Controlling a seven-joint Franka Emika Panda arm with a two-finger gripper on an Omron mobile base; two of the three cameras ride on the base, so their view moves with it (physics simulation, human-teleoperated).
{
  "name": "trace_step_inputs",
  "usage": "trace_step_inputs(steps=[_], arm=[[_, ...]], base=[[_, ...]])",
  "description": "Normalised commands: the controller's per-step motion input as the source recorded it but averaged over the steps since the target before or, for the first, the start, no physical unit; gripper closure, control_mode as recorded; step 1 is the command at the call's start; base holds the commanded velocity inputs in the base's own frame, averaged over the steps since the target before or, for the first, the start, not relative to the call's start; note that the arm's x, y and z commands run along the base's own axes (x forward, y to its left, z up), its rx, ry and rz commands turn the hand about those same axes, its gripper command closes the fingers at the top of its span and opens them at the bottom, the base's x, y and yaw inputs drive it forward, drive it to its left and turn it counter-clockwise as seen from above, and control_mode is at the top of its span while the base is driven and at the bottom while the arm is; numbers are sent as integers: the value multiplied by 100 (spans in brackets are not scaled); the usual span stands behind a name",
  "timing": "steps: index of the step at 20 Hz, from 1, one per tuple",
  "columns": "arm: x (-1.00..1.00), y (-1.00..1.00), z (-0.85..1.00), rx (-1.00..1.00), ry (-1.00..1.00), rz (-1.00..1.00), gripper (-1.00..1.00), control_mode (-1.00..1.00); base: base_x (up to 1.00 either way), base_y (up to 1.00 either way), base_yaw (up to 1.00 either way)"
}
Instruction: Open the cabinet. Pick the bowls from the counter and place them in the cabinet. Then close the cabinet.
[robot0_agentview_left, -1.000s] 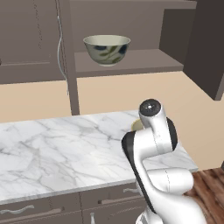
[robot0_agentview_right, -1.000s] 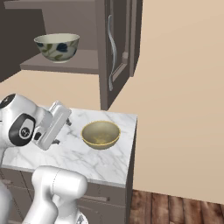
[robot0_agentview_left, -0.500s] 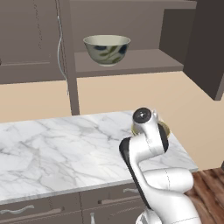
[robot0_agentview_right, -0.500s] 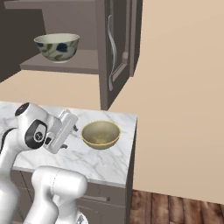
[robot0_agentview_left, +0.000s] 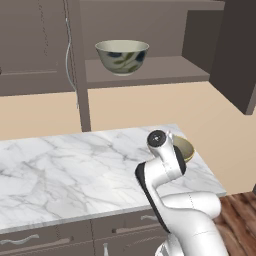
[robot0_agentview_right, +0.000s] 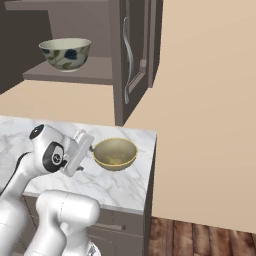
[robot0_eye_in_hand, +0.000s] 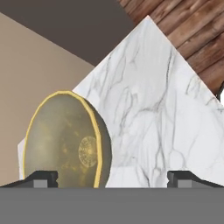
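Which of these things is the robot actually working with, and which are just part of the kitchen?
Part of the job:
- open cabinet
- leaf-marked bowl on its shelf
- mustard-yellow bowl
- marble counter under it
- gripper, open beside the yellow bowl

Just there:
- drawers below the counter
- wooden floor

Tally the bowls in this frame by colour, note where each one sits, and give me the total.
Grey-cream bowl with dark leaf marks: 1, on the shelf of the open cabinet.
Mustard-yellow bowl: 1, on the counter near its right end, just ahead of the pincer.
Total: 2 bowls.
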Motion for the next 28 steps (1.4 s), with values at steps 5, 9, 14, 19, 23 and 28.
trace_step_inputs(steps=[5,9,14,19,23,28], arm=[[28,0,-11,0,6,0,-100,-100],[34,0,-24,0,7,0,-100,-100],[30,0,-40,-3,0,0,-100,-100],[29,0,-18,0,-2,0,-100,-100],[20,0,-22,0,0,0,-100,-100],[14,0,-20,0,0,0,-100,-100]], base=[[0,0,0],[0,0,0],[0,0,0],[0,0,0],[0,0,0],[0,0,0]])
